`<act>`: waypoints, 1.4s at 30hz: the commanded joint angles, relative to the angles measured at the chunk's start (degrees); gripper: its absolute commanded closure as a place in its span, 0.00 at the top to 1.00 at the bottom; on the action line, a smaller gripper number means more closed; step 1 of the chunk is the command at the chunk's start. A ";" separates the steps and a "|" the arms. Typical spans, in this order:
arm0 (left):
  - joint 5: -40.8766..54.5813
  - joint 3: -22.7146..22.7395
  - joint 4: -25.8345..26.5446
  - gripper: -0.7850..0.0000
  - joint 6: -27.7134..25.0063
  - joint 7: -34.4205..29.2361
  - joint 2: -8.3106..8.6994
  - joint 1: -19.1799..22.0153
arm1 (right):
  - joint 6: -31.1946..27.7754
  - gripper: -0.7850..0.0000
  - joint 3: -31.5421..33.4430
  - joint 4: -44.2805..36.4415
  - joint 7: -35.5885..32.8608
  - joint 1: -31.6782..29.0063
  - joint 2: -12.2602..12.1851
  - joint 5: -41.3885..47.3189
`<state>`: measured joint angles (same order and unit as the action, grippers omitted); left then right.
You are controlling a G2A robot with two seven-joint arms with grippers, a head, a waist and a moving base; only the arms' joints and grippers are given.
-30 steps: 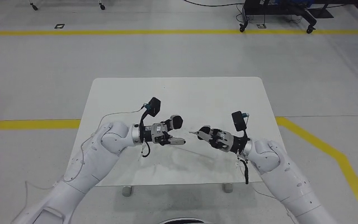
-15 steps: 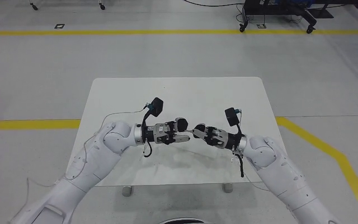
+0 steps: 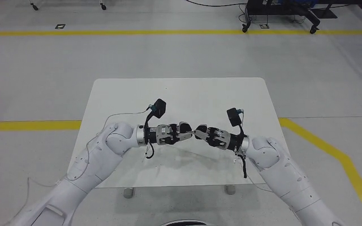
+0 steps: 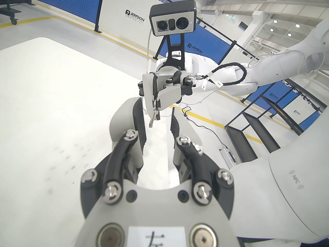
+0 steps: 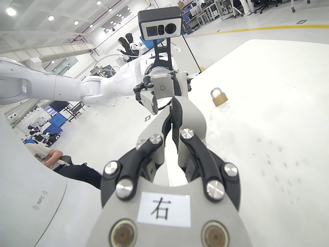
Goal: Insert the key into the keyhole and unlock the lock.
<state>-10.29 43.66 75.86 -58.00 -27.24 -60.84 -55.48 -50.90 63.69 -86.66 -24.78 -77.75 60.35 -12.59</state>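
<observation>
Finding: my left pincer (image 3: 189,133) and right pincer (image 3: 199,134) stand tip to tip at the centre of the top-view frame, above the white table (image 3: 226,90).

Detail: my right pincer is clamped on the key (image 4: 153,118), whose blade sticks out past the closed fingertips. My left pincer is only partly open, with one pad on either side of the key; I cannot tell whether either pad touches it. The padlock (image 5: 219,97) lies on the table, its shackle looking closed, well apart from both pincers.

White table (image 3: 113,96), left gripper (image 3: 188,131) and right gripper (image 3: 199,134) nearly tip to tip above its middle
</observation>
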 commanded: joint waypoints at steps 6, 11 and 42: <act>-0.40 -0.57 -0.38 0.00 0.00 0.86 0.15 0.25 | -0.33 0.00 -0.03 0.65 0.19 0.08 -0.01 0.43; -1.40 -0.98 -0.59 0.00 0.00 1.72 0.19 0.50 | -1.20 0.09 0.04 1.30 0.56 0.08 -0.03 1.08; -6.93 -4.42 -0.20 0.00 0.00 2.65 1.63 2.06 | 0.35 0.02 -0.63 -0.35 -4.72 0.19 -0.78 -3.62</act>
<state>-17.16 39.35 75.69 -58.00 -24.71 -59.26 -53.48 -50.57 63.12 -87.05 -29.47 -77.58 59.58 -16.24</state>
